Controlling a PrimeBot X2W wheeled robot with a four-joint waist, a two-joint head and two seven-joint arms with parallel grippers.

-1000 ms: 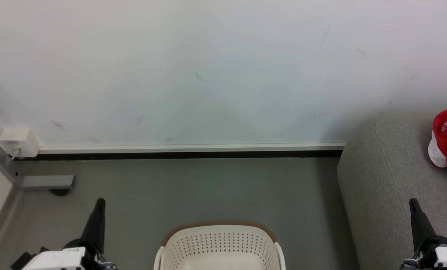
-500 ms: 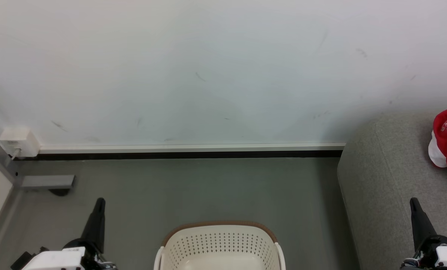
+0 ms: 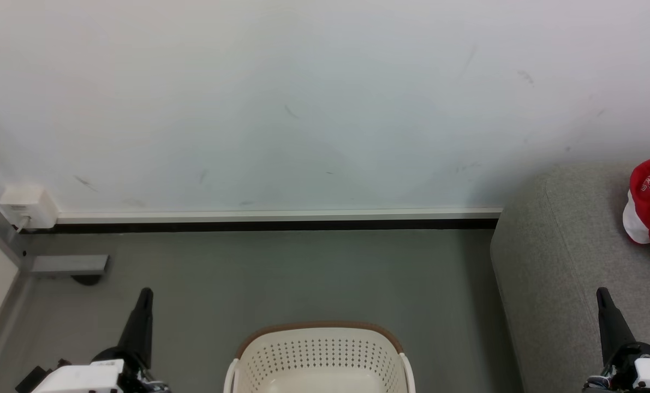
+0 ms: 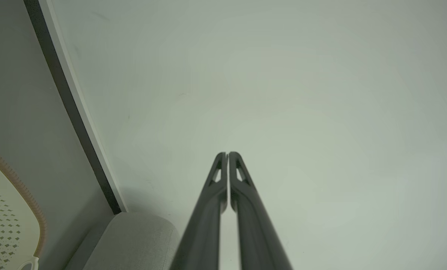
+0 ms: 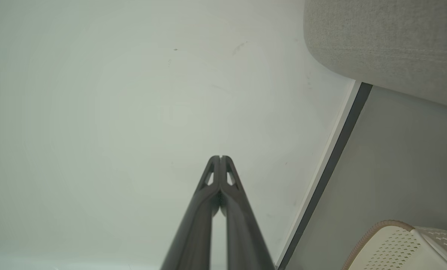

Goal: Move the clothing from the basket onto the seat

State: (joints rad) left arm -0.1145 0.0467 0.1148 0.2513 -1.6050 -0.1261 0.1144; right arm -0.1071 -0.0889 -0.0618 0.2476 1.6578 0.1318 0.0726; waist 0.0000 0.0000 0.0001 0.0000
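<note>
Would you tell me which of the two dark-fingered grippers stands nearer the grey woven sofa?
The right gripper: it shows against the grey woven sofa, while the left gripper shows against the floor.

Scuffed white wall [image 3: 303,98], white-and-black skirting [image 3: 275,218], grey floor [image 3: 303,273], small white wall box [image 3: 27,206]
</note>
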